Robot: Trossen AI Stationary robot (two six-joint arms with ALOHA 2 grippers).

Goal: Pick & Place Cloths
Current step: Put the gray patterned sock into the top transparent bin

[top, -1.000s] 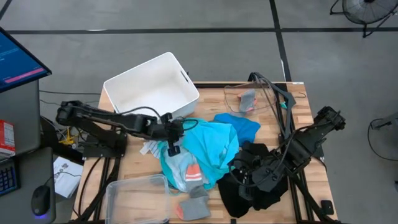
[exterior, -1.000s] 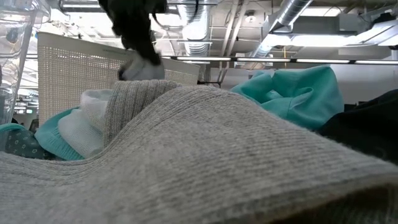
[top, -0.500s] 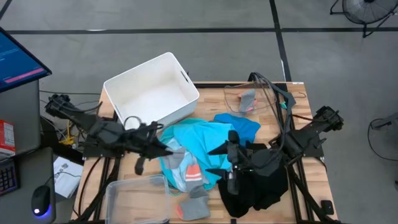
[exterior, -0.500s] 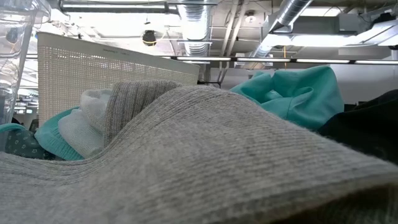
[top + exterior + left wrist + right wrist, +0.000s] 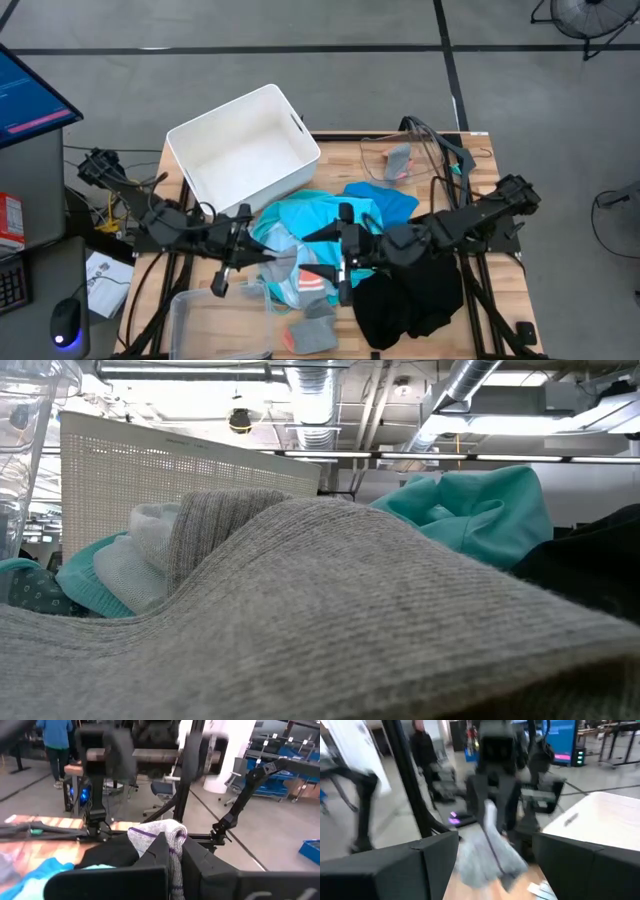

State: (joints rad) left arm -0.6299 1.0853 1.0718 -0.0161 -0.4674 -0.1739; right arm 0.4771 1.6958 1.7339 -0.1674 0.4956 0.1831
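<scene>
— Wooden tabletop [image 5: 500, 170] is mostly buried, and the white bin [image 5: 243, 145] at its far left corner looks bare inside. Has anything gone in yet?

— Nothing I can see. The turquoise shirt [image 5: 330, 225] lies heaped just beside the bin's near wall, a blue shirt [image 5: 395, 200] past it, the black clothes [image 5: 410, 300] farther off toward the near right, and grey-and-orange socks [image 5: 312, 325] near a clear tub [image 5: 205, 310].

— So barely begun, I'd judge. What about the arms?

— The left gripper [image 5: 170, 855], high in front of the bin, is pinching a striped sock [image 5: 161, 831], white-grey with purple bands. The right gripper [image 5: 342, 250] hovers over the turquoise heap facing it, fingers [image 5: 390, 865] spread wide with nothing between them.

— One sock lifted, then, the whole pile left. Another grey sock [image 5: 398, 158] sits in a second clear tub to the bin's right.
</scene>
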